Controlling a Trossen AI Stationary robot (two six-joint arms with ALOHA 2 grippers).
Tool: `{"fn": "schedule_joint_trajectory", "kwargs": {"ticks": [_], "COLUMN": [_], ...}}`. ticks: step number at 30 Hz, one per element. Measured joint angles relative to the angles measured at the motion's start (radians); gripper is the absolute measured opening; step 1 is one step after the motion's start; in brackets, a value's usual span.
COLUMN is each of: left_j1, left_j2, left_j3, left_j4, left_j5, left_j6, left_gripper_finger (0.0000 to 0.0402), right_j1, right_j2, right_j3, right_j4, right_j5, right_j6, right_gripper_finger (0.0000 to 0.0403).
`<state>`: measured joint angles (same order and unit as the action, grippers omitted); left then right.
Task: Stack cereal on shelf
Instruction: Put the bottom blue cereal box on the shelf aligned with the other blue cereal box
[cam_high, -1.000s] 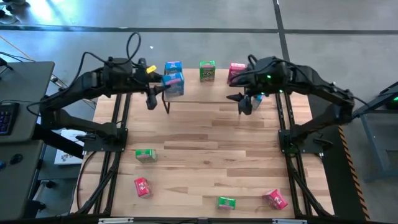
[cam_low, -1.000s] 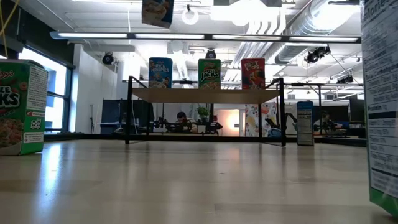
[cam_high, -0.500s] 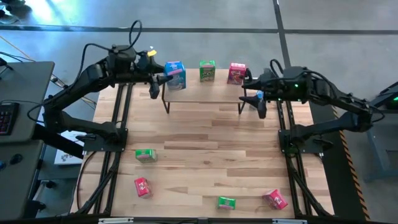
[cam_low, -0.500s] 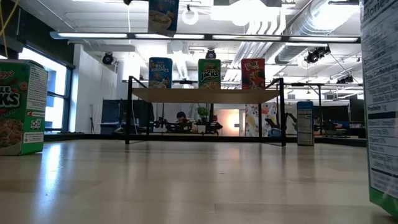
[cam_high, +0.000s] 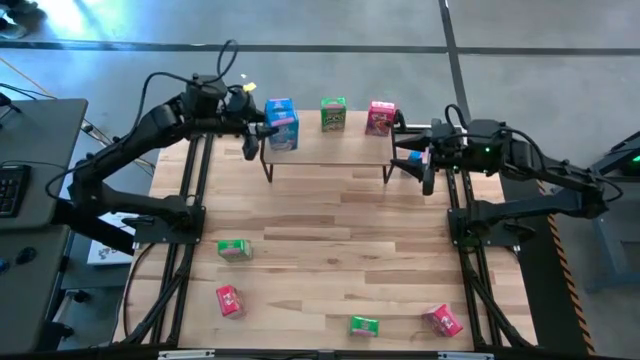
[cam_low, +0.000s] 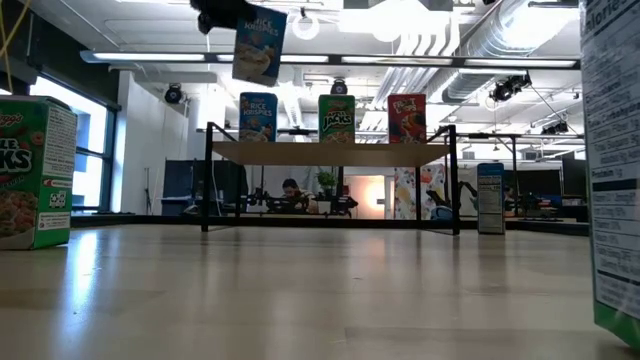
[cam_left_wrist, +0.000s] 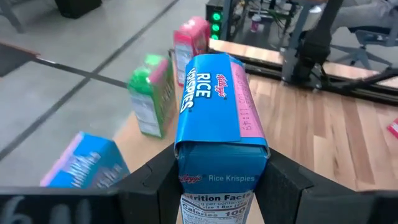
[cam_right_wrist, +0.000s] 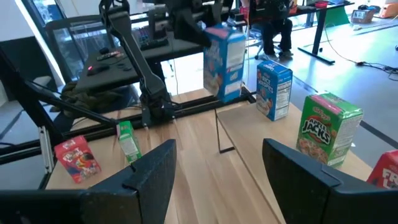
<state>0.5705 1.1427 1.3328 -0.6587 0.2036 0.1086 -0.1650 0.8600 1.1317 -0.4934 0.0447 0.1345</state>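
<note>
Looking down from above, the left gripper (cam_high: 268, 127), upper left, is clamped on a blue cereal box (cam_high: 283, 131) over the shelf (cam_high: 330, 150), where another blue box (cam_high: 279, 107) stands.

Seen low, they are close; a misjudged descent could topple it.

The right gripper (cam_high: 408, 158) waits beside the shelf, jaws apart, empty.

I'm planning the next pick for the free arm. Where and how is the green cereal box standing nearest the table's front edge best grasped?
Judging from above, the green box stands upright on its bottom, well apart from the red box beside it. Come straight down with the right gripper, whose jaws stand open and empty, and close across the box's two broad faces near its middle; the upward face is likely too wide to pinch otherwise.
</note>
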Motion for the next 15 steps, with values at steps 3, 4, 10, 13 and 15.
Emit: {"fn": "schedule_joint_trajectory", "kwargs": {"ticks": [3, 4, 10, 13, 15], "left_j1": [-0.001, 0.0, 0.032, 0.063, 0.087], "left_j2": [-0.025, -0.029, -0.057, -0.057, -0.059], "left_j3": [-0.075, -0.1, -0.195, -0.218, -0.231], "left_j4": [0.058, 0.07, 0.147, 0.139, 0.153], "left_j5": [0.002, 0.002, 0.076, 0.111, 0.127], "left_j6": [0.006, 0.008, 0.038, 0.075, 0.094], "left_gripper_finger": [0.0156, 0.0156, 0.0156, 0.0156, 0.0156], "right_j1": [0.0, 0.0, 0.0, 0.0, 0.0], "right_j2": [0.003, 0.004, 0.004, 0.004, 0.004], "right_j3": [-0.002, -0.002, -0.002, -0.002, -0.002], "right_j4": [0.0, 0.0, -0.003, -0.003, -0.003], "right_j5": [0.0, 0.0, 0.0, 0.0, 0.0], "right_j6": [-0.001, -0.002, -0.003, -0.003, -0.003], "right_gripper_finger": [0.0232, 0.0232, 0.0232, 0.0232, 0.0232]}}
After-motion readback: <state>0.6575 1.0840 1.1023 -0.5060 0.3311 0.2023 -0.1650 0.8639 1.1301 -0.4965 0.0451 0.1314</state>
